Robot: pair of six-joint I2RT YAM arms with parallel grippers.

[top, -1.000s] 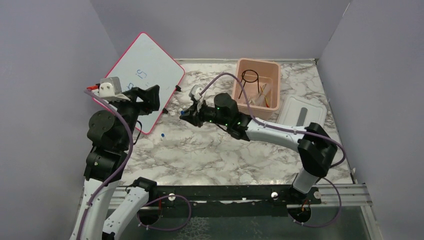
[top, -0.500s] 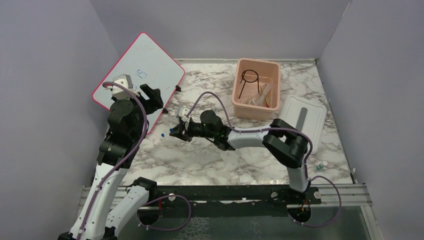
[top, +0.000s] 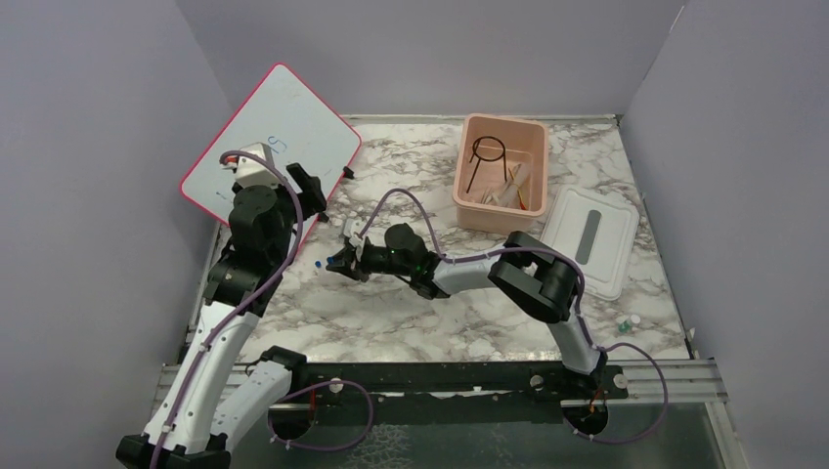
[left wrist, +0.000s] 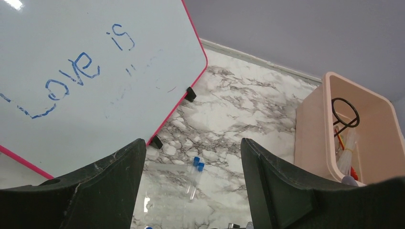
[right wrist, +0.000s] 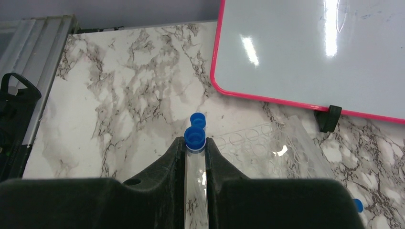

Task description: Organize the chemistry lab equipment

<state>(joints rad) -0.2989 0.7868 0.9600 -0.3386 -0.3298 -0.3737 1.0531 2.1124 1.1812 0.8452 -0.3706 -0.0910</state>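
My right gripper is shut on a clear vial with a blue cap, low over the marble table's left middle. A second blue cap lies just past its tips, beside a clear plastic rack lying flat. My left gripper hangs open and empty by the whiteboard, looking down on two blue-capped vials. The black wire ring stand stands in the pink tub with other thin items.
The pink-rimmed whiteboard leans at the back left on black feet. The tub's white lid lies right of the tub. Small vials sit near the right front edge. Grey walls enclose three sides.
My right arm has swung toward the near left, carrying the vial from mid-table down toward the rack. The left arm has come down and turned its wrist rightward beside the whiteboard.
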